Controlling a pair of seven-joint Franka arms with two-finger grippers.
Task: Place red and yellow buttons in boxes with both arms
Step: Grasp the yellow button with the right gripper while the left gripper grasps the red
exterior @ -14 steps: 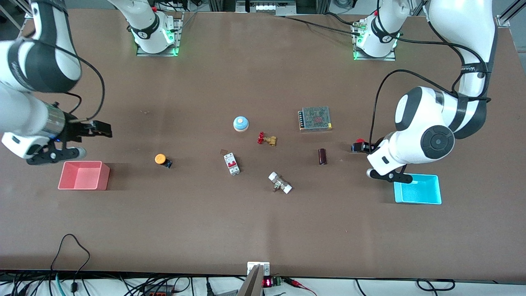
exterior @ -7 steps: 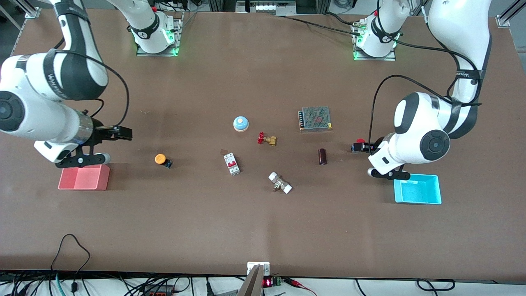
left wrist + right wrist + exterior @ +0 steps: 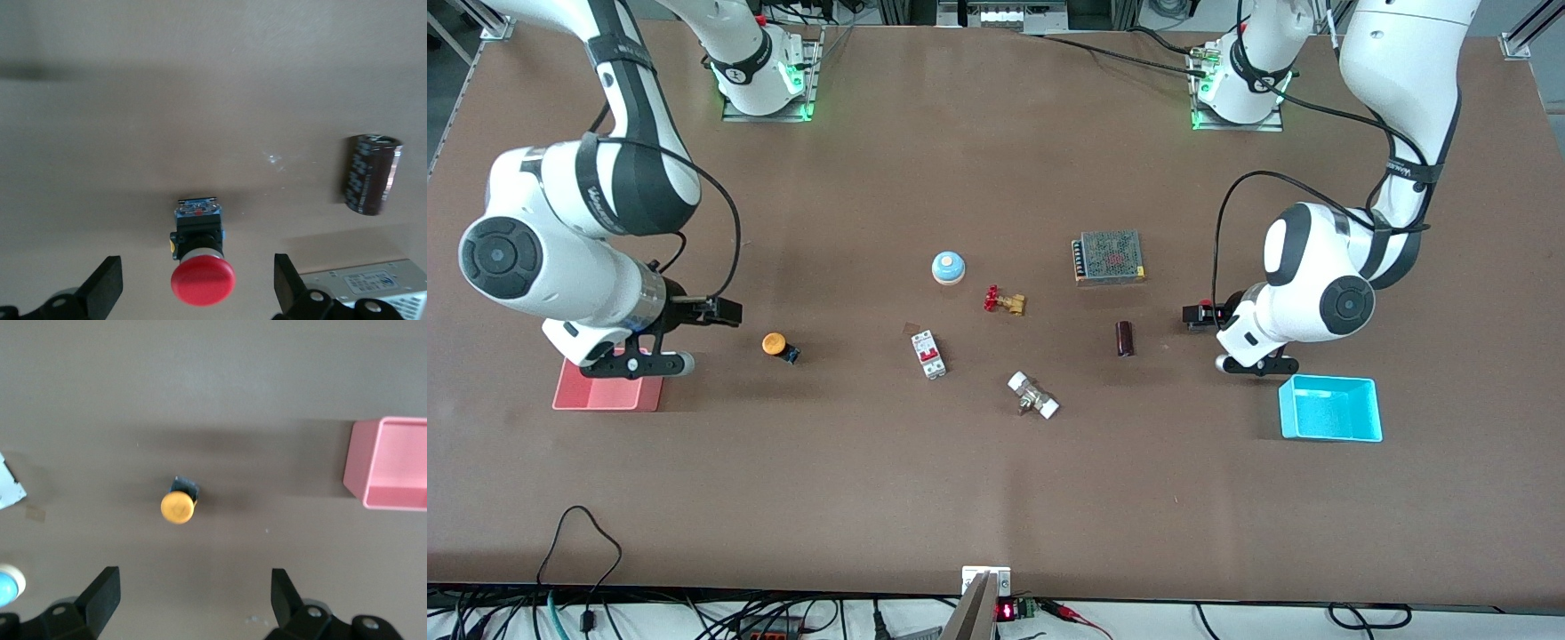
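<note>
Newbie: Progress on this one? Can anything be counted as done yet?

Regular: Nope, nothing is boxed so far. The cyan box (image 3: 1329,436) is seen empty in the front view. The part of the pink box (image 3: 357,463) that is shown in the right wrist view has nothing in it either.

Newbie: So where are the buttons found?

Regular: Both are on the table. The red button (image 3: 202,280) is lying on its side toward the left arm's end, and the cyan box is lower in the frame than it. The left gripper (image 3: 197,287) is spread wide, with one finger on each side of the red cap. No contact can be made out, so nothing is gripped. The yellow button (image 3: 775,343) is at mid-height in the frame toward the right arm's end, with the pink box a bit lower. The right gripper (image 3: 193,590) is held over the table between box and button. It's spread wide too, and the button isn't between its fingers yet.

Newbie: What's left then?

Regular: Pretty much everything, I'd guess. Both grasps, both carries and both drops are yet to be done, and the left arm looks closer to its grab.
</note>
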